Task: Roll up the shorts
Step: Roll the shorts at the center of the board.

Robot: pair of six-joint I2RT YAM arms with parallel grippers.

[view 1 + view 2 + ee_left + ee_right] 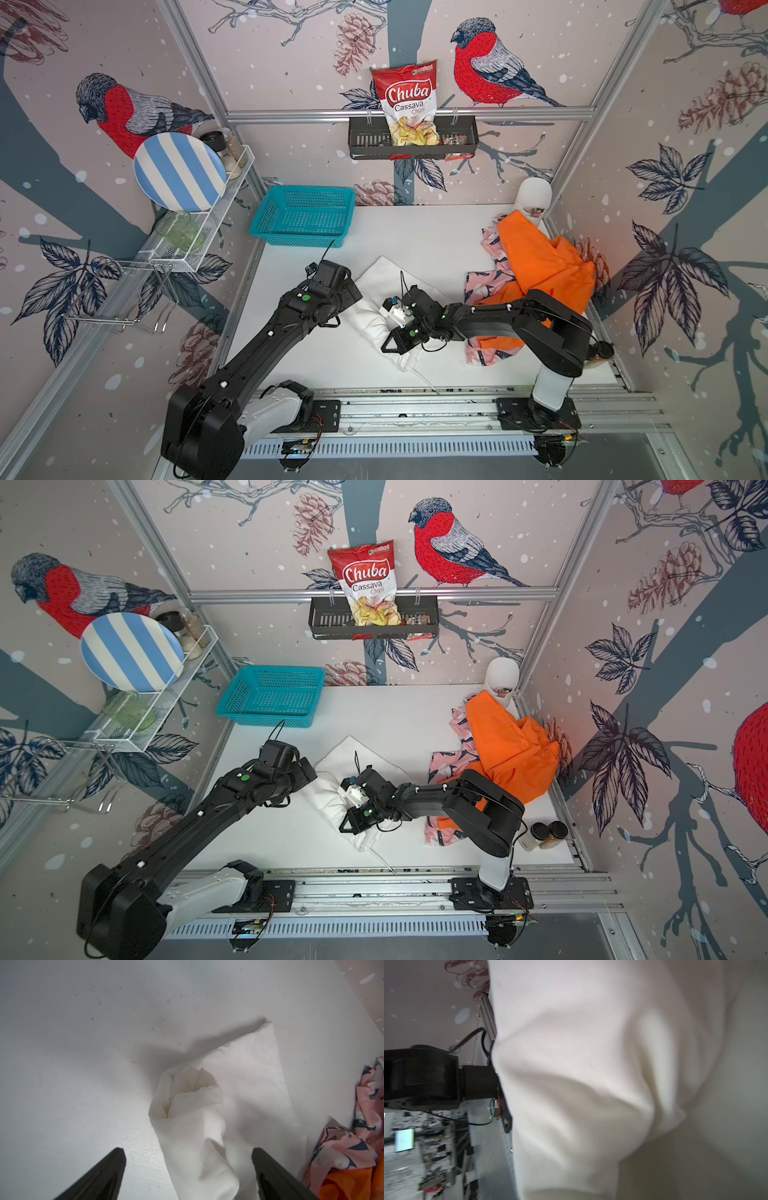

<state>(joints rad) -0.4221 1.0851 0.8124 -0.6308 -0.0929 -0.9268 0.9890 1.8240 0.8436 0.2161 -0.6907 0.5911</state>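
Note:
The white shorts lie partly rolled in the middle of the white table, seen in both top views. My left gripper is open, and it hovers above the rolled end of the white shorts with nothing between its fingers. My right gripper is shut on the near side of the white shorts. Bunched cloth hides its jaws in the right wrist view. The orange shorts lie heaped on the pink patterned shorts at the right of the table, under my right arm.
A teal basket stands at the back left of the table. A white vase-like object is in the back right corner, and two spice jars are at the front right. Wall racks hold a striped plate and a chips bag.

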